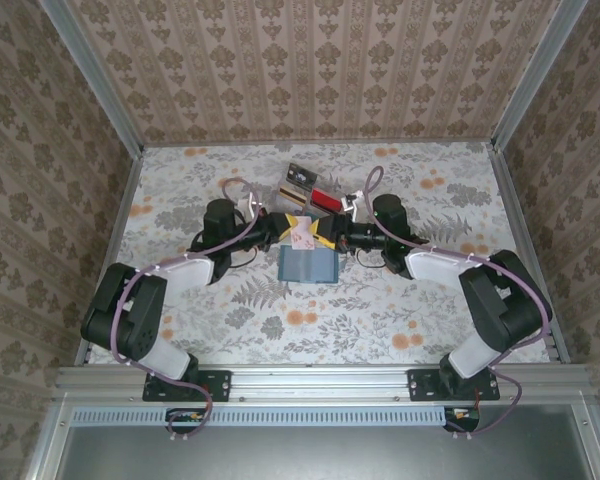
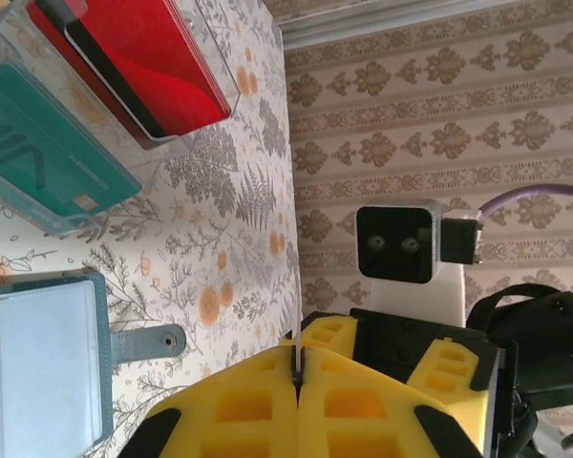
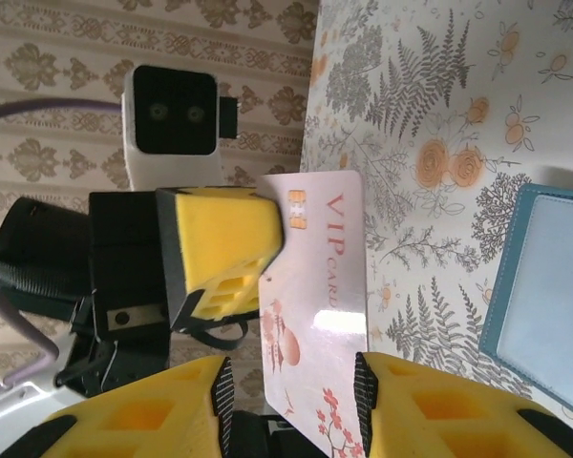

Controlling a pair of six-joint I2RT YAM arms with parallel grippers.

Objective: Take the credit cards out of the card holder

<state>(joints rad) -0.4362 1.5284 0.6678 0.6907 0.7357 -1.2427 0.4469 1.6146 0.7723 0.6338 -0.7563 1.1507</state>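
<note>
Risk: white-and-pink floral plastic VIP card (image 3: 320, 286) hangs just beside the open slate-blue soft folding card holder (image 1: 308, 265) on the surface (image 1: 430, 300), left hand (image 2: 298, 361) clenched on one thin edge, right hand (image 3: 293, 382) released with jaws apart, so it could swivel and drop.

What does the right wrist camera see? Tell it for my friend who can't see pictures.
A pink VIP card is pinched at its edge by the left gripper, while the right gripper stands open around it. The blue card holder lies on the flowery table at the right.
</note>
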